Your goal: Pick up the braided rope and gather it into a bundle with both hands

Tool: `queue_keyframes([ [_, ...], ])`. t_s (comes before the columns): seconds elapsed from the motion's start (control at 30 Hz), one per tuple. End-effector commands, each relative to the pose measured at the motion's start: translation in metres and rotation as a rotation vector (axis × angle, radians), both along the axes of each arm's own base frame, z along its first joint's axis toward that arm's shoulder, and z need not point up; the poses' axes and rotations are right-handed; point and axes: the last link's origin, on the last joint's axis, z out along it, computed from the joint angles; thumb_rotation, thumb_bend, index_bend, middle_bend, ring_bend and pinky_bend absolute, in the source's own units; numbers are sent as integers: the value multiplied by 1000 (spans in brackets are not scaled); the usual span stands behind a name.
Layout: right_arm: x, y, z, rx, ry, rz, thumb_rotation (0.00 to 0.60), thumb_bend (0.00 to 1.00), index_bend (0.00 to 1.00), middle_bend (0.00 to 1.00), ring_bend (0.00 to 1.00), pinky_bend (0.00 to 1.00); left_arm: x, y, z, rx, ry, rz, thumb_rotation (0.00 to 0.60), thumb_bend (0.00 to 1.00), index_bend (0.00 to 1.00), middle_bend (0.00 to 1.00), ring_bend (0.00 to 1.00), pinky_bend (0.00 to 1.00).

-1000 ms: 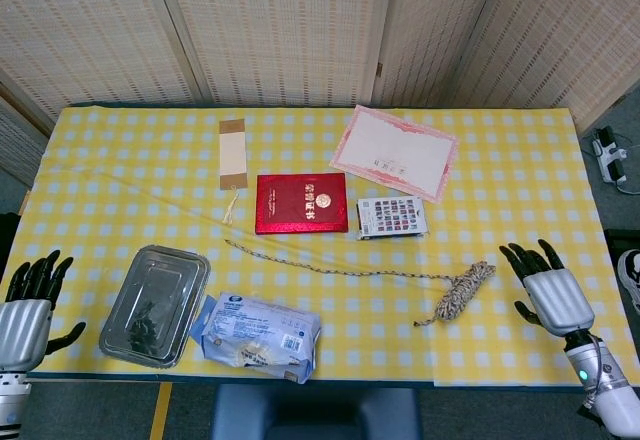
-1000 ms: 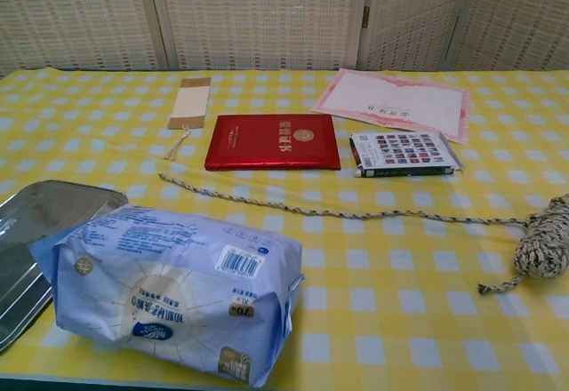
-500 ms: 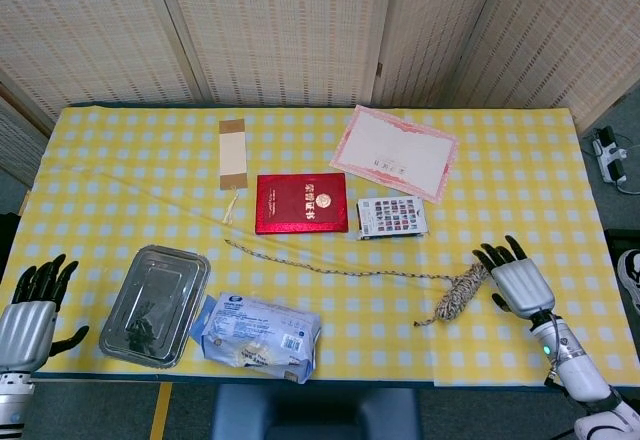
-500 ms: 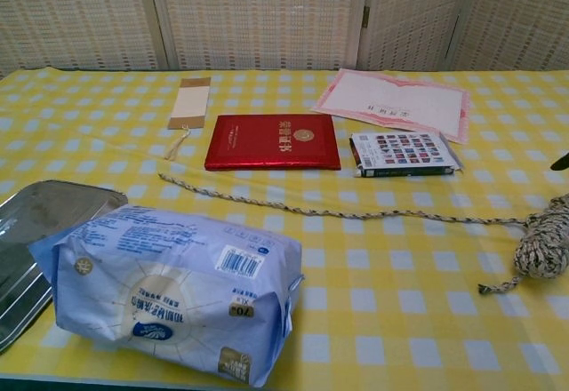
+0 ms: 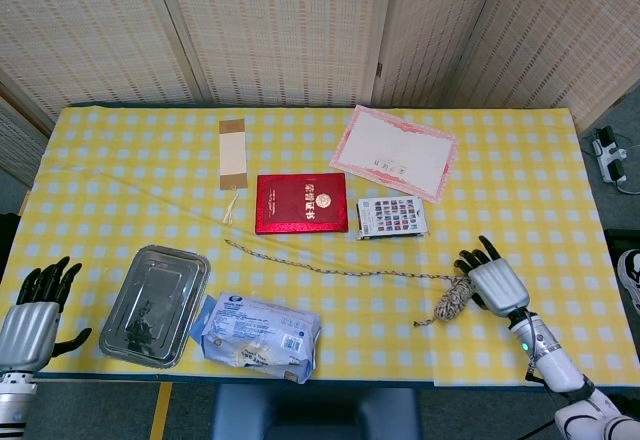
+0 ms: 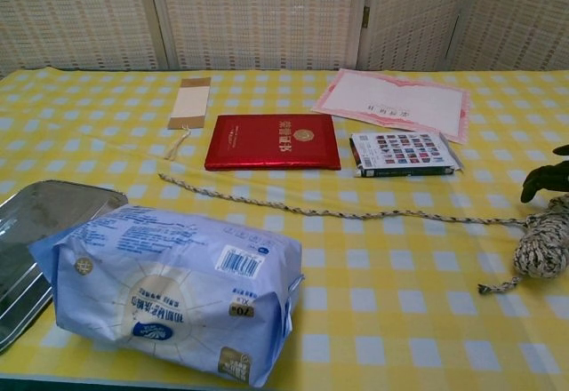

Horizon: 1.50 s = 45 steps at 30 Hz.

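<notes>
The braided rope (image 5: 340,270) runs as a thin line across the yellow checked cloth and ends in a wound coil (image 5: 455,298) at the right. The same rope (image 6: 356,215) and coil (image 6: 542,242) show in the chest view. My right hand (image 5: 490,280) is down at the coil's right end with its dark fingers spread, holding nothing. Only its fingertips (image 6: 544,178) enter the chest view, just behind the coil. My left hand (image 5: 35,305) hangs open over the table's front left corner, far from the rope.
A metal tray (image 5: 155,305) and a blue-white tissue pack (image 5: 262,332) lie at the front left. A red book (image 5: 301,202), a small colourful card box (image 5: 392,217), a pink-edged certificate (image 5: 394,152) and a tan bookmark (image 5: 233,153) lie behind the rope.
My right hand has moved left and forward from the table's right edge to the coil. The left hand drifted slightly. The rope has not moved.
</notes>
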Motion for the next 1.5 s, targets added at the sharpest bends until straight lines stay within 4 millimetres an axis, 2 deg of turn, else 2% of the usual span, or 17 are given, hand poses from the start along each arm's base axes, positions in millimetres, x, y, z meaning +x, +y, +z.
queue_keyframes([
  [0.03, 2, 0, -3, 1, -14, 17, 600, 335, 329, 259, 266, 20, -1, 0, 1, 2, -1, 5, 600, 222, 57, 0, 0, 0],
  [0.33, 0, -1, -7, -3, -41, 30, 600, 378, 396, 319, 345, 216, -3, 0, 0, -8, -7, 9, 600, 221, 58, 0, 0, 0],
  [0.53, 0, -3, -9, 3, -62, 43, 600, 422, 494, 376, 412, 365, -2, 1, -1, -12, -6, 6, 600, 221, 63, 0, 0, 0],
  [0.73, 1, -6, -14, 22, -74, 55, 600, 476, 571, 422, 462, 421, 1, 4, -2, -21, -4, -10, 600, 221, 68, 0, 0, 0],
  [0.9, 4, -9, -11, 20, -108, 82, 600, 550, 656, 487, 530, 505, 8, 10, 1, -22, 5, -52, 600, 222, 81, 0, 0, 0],
  [1.1, 9, -13, -2, 25, -129, 126, 600, 625, 707, 526, 575, 552, 28, 30, 3, -41, 18, -173, 600, 221, 124, 3, 0, 0],
  [1.27, 14, -17, 3, 22, -129, 149, 600, 635, 714, 530, 581, 557, 55, 55, -1, -75, -9, -300, 600, 225, 225, 82, 29, 5],
  [1.37, 19, -20, 5, 21, -145, 151, 600, 645, 716, 531, 594, 560, 72, 78, -11, -122, -23, -362, 600, 227, 293, 105, 48, 16],
  [1.5, 26, -24, 7, 16, -149, 169, 600, 645, 716, 531, 605, 562, 102, 107, -32, -199, 6, -437, 600, 232, 326, 110, 53, 19],
])
